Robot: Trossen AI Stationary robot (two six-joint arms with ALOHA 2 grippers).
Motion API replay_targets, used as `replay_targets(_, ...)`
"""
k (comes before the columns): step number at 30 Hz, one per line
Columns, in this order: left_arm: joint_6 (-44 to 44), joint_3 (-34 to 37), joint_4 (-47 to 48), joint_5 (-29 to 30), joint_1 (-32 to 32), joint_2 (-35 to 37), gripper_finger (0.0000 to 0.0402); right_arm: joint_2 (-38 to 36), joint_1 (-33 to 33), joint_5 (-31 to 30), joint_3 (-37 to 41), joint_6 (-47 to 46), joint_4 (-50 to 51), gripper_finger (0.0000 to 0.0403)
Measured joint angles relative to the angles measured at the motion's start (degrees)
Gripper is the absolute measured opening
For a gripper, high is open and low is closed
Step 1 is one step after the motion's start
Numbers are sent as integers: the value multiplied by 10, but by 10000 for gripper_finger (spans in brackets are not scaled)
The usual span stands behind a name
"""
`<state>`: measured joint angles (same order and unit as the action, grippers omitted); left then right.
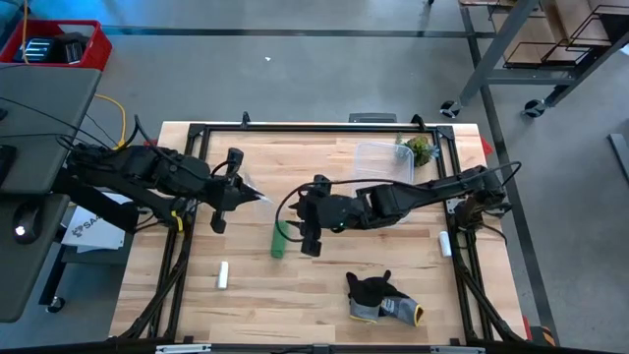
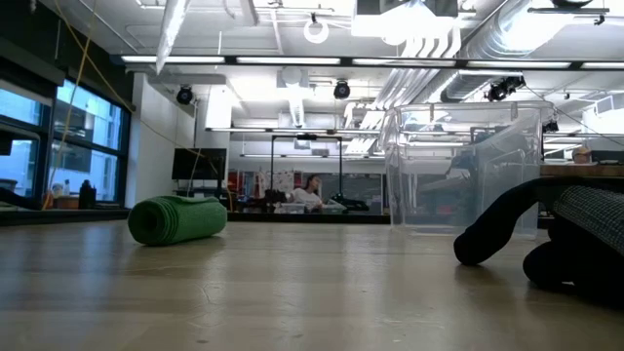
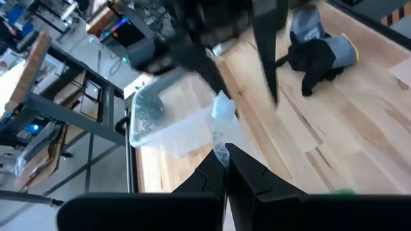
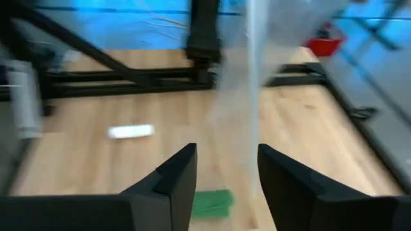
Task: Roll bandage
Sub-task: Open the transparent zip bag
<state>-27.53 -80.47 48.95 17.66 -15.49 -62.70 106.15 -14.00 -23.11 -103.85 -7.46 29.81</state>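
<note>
The bandage (image 1: 279,241) lies as a compact bright green roll on the wooden counter (image 1: 324,285), slightly to the 9 o'clock side of the counter's middle, with its long axis running roughly from 12 to 6 o'clock in the high view. In the low view the roll (image 2: 176,219) rests flat on the counter, untouched. The right gripper (image 1: 312,218) hovers just beside the roll on its 3 o'clock side, its fingers (image 4: 176,183) partly open and closing with the clear plastic sheet between them; the right wrist view shows the green roll (image 4: 212,203) lying below the gap. The left gripper (image 1: 227,190) sits toward 10 o'clock from the roll, its fingers (image 3: 247,176) closed narrow on a thin clear plastic sheet (image 3: 221,119). A clear plastic box (image 1: 383,163) stands at about 2 o'clock from the roll. A dark grey glove (image 1: 381,298) lies toward 5 o'clock, and a small white cylinder (image 1: 223,275) toward 7 o'clock.
</note>
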Motion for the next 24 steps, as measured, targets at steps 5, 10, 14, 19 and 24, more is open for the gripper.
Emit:
replay_targets(5, 0, 0, -4, -1, 0, 0, 0, 17, 5, -39, 1, 4, -27, 145)
replay_targets(10, 2, 0, -9, -1, 0, 0, 0, 31, 5, -44, 0, 1, -24, 142)
replay_targets(14, 20, 0, -14, -2, 0, 0, 0, 39, 3, -56, 0, 1, -31, 110)
replay_targets(19, 25, 0, -26, -2, 0, 0, 0, 44, 5, -70, 1, -40, -58, 12)
replay_targets(24, 45, 0, -23, -1, 2, 0, 0, 40, 15, -58, 0, -125, -68, 1)
